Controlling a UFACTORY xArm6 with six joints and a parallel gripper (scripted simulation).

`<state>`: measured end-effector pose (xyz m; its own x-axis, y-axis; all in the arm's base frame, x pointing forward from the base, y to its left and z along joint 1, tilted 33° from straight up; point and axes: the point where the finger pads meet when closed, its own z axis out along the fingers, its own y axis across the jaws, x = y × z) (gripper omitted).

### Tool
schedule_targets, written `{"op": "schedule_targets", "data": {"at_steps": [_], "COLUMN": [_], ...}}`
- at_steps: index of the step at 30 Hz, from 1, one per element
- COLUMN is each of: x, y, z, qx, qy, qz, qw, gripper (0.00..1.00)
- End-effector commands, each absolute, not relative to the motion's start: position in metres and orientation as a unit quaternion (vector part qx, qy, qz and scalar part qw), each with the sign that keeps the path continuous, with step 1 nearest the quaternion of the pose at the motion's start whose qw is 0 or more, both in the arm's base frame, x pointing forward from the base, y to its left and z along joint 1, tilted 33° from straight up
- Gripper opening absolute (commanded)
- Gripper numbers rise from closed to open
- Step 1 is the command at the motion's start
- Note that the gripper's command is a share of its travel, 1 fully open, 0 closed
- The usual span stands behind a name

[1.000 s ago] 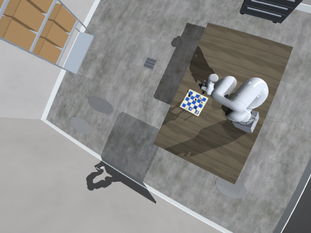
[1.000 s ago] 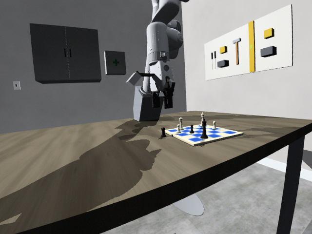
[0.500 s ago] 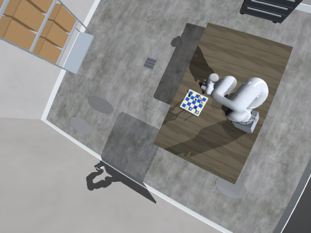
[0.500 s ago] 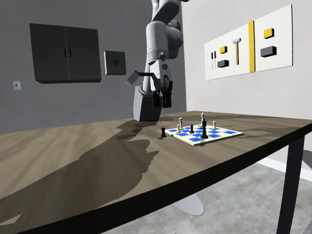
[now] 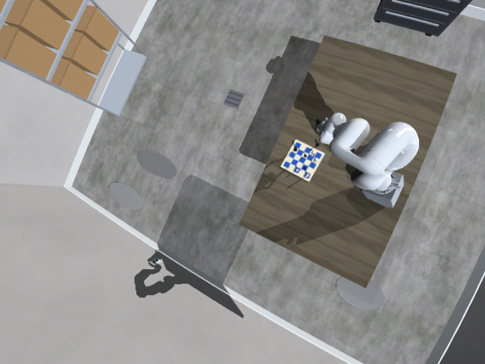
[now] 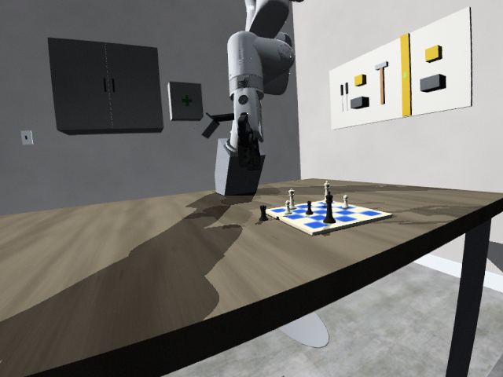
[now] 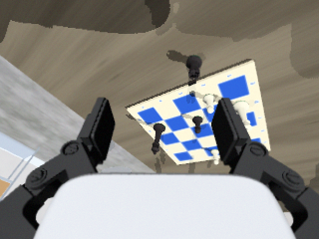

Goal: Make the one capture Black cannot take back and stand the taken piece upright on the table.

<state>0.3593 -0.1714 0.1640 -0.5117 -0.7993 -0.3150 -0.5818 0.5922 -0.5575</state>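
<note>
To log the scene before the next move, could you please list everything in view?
table: one, dark wood, mid-room
chessboard: one, blue and cream, on the table
white pieces: four, on the board
black pieces: two, on the board
black rook: one, upright on the table beside the board
wall cabinet: one, dark grey
first-aid box: one, grey, green cross
tool board: one, white, right wall
shelf rack: one, grey, holding brown boxes
drawer cabinet: one, dark
arm: one, white
fingers: two, black, open, holding nothing
</note>
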Motion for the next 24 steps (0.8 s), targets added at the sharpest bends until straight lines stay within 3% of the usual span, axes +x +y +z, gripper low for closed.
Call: {"op": "schedule_targets", "data": {"at_steps": [1,24], "x": [0.344,0.323], "y": [-0.175,-0.06], "z": [0.16,0.139], "qx": [-0.279,0.082], "qy": [0.891,0.937], "qz": [-0.179,-0.011], "qw": [0.31,0.34], "gripper": [1.0,1.0]}}
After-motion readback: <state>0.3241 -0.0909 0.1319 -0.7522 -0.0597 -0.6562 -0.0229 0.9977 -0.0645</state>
